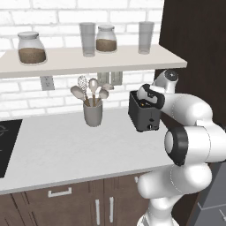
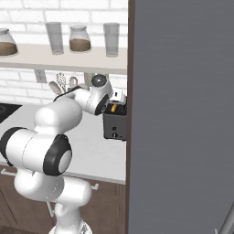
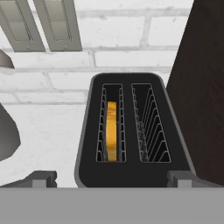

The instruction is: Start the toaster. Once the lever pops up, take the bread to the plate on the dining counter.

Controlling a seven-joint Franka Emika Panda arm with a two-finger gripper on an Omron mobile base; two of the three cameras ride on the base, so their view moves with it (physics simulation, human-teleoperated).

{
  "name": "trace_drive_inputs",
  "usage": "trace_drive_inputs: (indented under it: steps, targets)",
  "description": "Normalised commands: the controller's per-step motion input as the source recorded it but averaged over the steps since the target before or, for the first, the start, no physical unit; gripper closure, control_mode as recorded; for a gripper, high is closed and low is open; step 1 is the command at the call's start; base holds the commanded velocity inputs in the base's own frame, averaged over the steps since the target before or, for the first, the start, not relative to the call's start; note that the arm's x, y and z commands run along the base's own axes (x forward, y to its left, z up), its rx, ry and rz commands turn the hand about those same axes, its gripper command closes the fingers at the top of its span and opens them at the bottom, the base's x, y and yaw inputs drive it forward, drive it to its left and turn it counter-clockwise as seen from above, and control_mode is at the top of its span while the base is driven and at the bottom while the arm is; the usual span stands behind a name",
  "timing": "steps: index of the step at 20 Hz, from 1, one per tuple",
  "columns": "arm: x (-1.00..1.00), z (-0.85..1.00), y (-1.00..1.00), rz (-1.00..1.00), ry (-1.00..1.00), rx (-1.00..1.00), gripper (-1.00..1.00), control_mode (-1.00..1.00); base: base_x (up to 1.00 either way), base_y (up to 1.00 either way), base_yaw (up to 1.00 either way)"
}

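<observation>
The dark boxy toaster (image 1: 142, 115) (image 2: 114, 124) stands on the pale worktop beside a dark tall panel. From above, the toaster (image 3: 131, 81) shows two slots, and the bread (image 3: 112, 131) sits edge-up in the left slot, its golden crust visible. My gripper (image 3: 111, 178) hovers just above the toaster's near end, open, its fingertips (image 3: 43, 178) set wide on either side of the body and holding nothing. From the base, the gripper (image 1: 148, 100) (image 2: 117, 98) hangs over the toaster top. The plate and the dining counter are out of view.
A grey utensil cup (image 1: 93, 113) with spoons stands left of the toaster. A shelf (image 1: 66, 64) above carries jars and glasses. A black cooktop (image 1: 6, 145) lies at the far left. A tall grey appliance side (image 2: 183, 114) walls off the right.
</observation>
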Motion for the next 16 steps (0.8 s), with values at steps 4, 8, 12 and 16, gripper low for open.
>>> trace_drive_inputs:
  steps: [4, 8, 12, 16]
  targets:
    - [0.0, 0.0, 0.0, 0.0, 0.0, 0.0, -1.0, -1.0, 0.0, 0.0, 0.0]
    - [0.0, 0.0, 0.0, 0.0, 0.0, 0.0, -1.0, -1.0, 0.0, 0.0, 0.0]
    - [0.0, 0.0, 0.0, 0.0, 0.0, 0.0, -1.0, -1.0, 0.0, 0.0, 0.0]
    - [0.0, 0.0, 0.0, 0.0, 0.0, 0.0, -1.0, -1.0, 0.0, 0.0, 0.0]
